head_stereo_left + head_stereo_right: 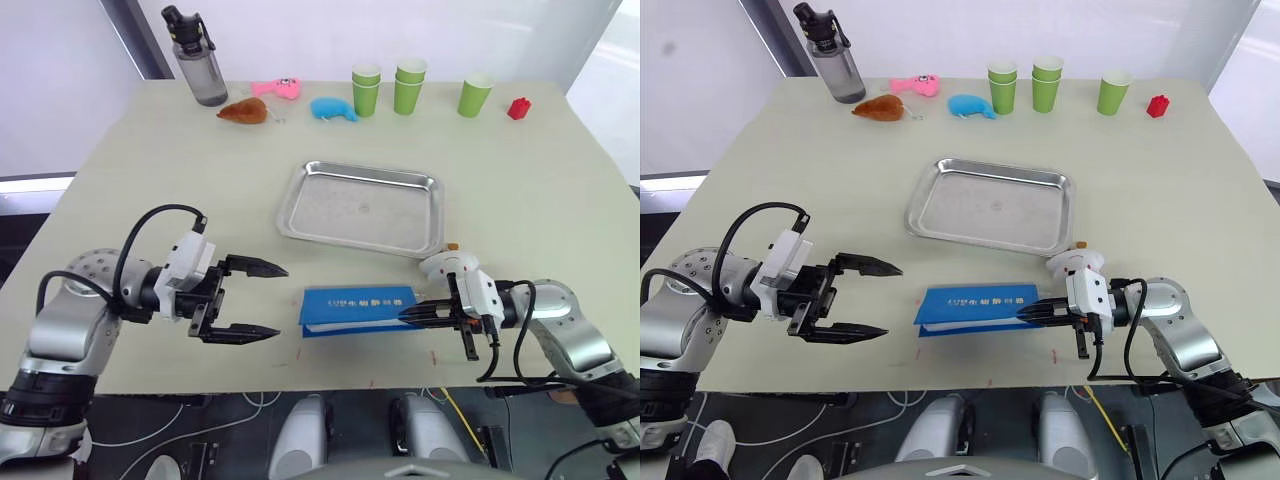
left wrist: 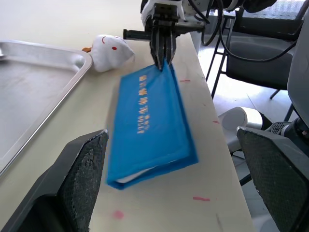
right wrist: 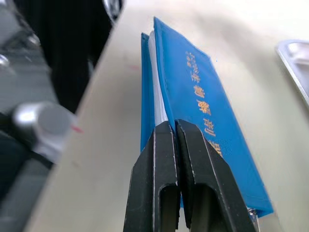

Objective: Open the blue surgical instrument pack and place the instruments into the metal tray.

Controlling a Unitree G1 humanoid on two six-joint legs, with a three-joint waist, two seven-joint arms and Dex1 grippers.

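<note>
Beige tabletop [image 1: 560, 190] lying under even light; white wall [image 1: 300, 30] rising behind; black chair [image 2: 270, 53] standing past tabletop edge.

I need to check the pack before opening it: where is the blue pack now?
The blue pack lies closed near the table's front edge, just in front of the metal tray, between the open left gripper and the right gripper at its right end.

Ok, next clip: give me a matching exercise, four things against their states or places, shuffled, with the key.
Things:
1. left end effector
2. right end effector
3. blue surgical instrument pack
4. metal tray

States:
A. lies folded shut near the table's front edge
B. holds nothing, beyond the pack
C. fingers spread wide, holding nothing
D. fingers closed at the pack's edge

Pairs: 1-C, 2-D, 3-A, 4-B
</note>
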